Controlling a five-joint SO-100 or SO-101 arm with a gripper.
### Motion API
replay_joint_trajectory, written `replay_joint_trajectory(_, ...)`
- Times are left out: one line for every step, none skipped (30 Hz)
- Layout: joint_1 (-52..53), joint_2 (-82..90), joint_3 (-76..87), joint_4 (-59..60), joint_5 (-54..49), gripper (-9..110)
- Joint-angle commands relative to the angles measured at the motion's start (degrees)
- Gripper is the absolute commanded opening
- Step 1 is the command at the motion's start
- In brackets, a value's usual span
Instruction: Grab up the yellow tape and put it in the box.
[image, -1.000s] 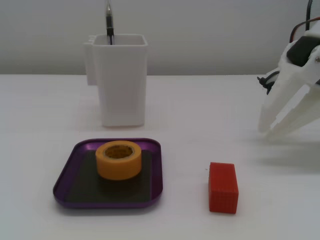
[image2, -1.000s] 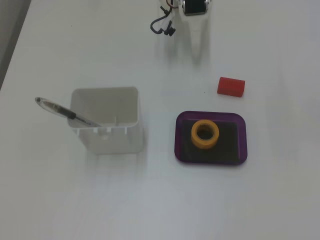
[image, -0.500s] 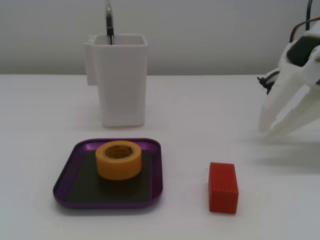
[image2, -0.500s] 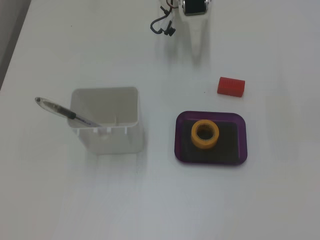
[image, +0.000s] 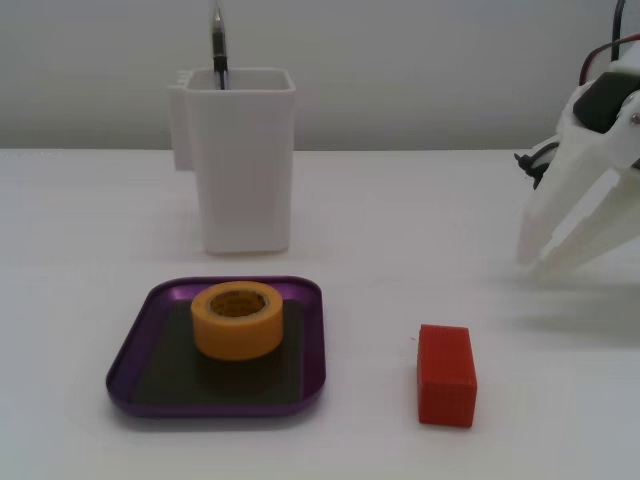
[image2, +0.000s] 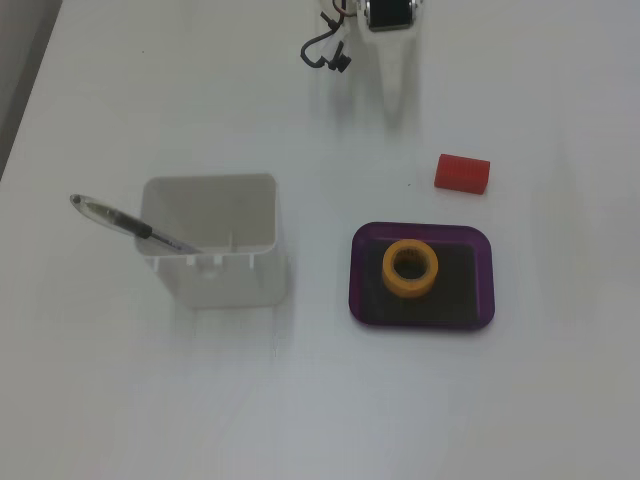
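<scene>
The small yellow-orange roll of tape (image: 237, 319) lies flat on the dark bottom of the shallow purple-rimmed box (image: 312, 340), so the placing step looks done. The white gripper (image: 535, 262) hangs well clear of the box with fingers slightly parted and empty; what remains, I judge, is only retreating without brushing the red rectangular block (image: 446, 375) beside the box on the white tabletop (image: 90, 220).
</scene>
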Motion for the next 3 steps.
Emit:
replay_joint_trajectory(-0.35, 5.36, 0.62, -0.88, -0.09, 0)
replay_joint_trajectory(-0.35, 5.36, 0.62, -0.88, -0.09, 0)
replay_joint_trajectory(-0.35, 5.36, 0.62, -0.88, -0.09, 0)
